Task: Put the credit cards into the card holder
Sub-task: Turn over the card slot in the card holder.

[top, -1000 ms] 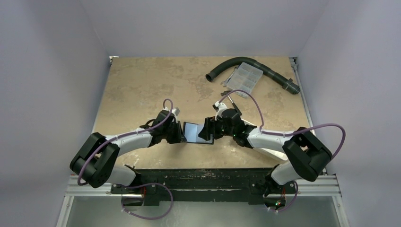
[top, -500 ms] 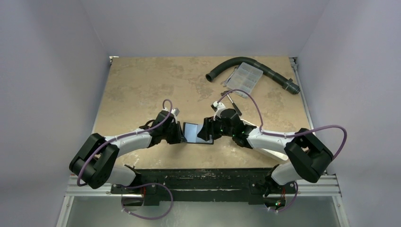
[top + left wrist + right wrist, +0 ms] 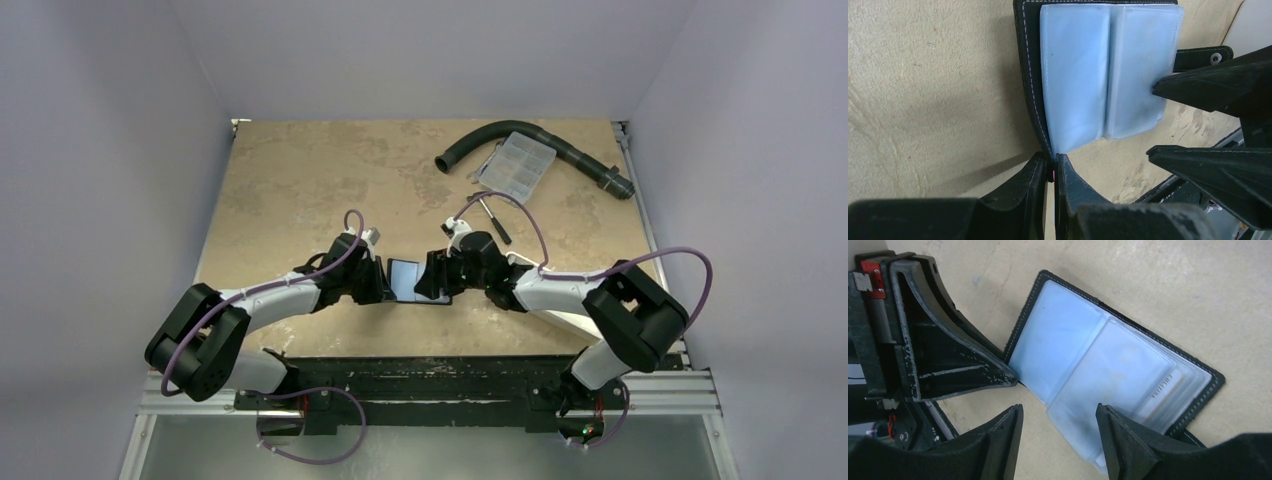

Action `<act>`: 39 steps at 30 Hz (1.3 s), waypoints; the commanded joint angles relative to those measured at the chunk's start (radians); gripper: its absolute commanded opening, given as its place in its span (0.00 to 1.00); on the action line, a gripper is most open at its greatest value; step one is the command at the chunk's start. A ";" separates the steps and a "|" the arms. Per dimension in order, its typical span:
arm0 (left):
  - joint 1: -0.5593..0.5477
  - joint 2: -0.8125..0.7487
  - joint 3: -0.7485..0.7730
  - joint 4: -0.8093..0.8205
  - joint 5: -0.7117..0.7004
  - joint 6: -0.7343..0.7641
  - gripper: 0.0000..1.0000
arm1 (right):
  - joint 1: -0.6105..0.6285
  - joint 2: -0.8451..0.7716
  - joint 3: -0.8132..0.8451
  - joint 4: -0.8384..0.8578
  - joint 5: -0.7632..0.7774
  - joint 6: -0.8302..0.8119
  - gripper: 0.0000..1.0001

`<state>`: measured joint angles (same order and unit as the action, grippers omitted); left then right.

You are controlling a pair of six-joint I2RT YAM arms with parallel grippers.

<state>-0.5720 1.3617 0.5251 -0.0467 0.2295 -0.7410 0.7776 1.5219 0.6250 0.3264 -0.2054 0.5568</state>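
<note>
card holder (image 3: 405, 280) lies open at the near middle of the table (image 3: 300, 180), left gripper (image 3: 1049, 164) clamped on its black cover edge, right gripper (image 3: 1058, 414) spread wide about the clear sleeves (image 3: 1108, 75); hold the cover flat so only one sleeve gets pinched

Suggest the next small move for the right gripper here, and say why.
Probably close the right gripper on the loose edge of the clear sleeves. Its jaws stand open astride that edge, the left gripper is shut on the black cover of the card holder, pinning it, and a card seems to sit in one sleeve.
</note>
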 commanded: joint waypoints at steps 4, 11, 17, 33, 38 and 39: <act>-0.003 -0.023 -0.012 0.026 0.038 -0.013 0.10 | 0.030 0.071 0.087 0.061 -0.040 0.013 0.64; -0.003 -0.028 -0.011 0.022 0.037 -0.010 0.11 | 0.040 0.120 0.111 0.180 -0.167 0.074 0.65; -0.003 -0.045 -0.008 -0.002 0.019 0.002 0.11 | 0.038 0.000 0.110 -0.038 0.004 0.006 0.69; -0.003 -0.039 -0.020 0.004 0.027 0.005 0.10 | 0.038 -0.023 0.045 -0.076 0.060 0.001 0.69; -0.003 -0.038 -0.019 0.007 0.027 0.003 0.10 | 0.038 -0.012 0.053 -0.114 0.121 -0.005 0.69; -0.003 -0.037 -0.020 0.007 0.028 0.003 0.10 | 0.038 -0.013 0.053 -0.127 0.135 -0.006 0.69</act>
<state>-0.5720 1.3396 0.5102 -0.0460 0.2428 -0.7467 0.8131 1.5089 0.6697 0.2291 -0.1390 0.5652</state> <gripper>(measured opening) 0.115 0.689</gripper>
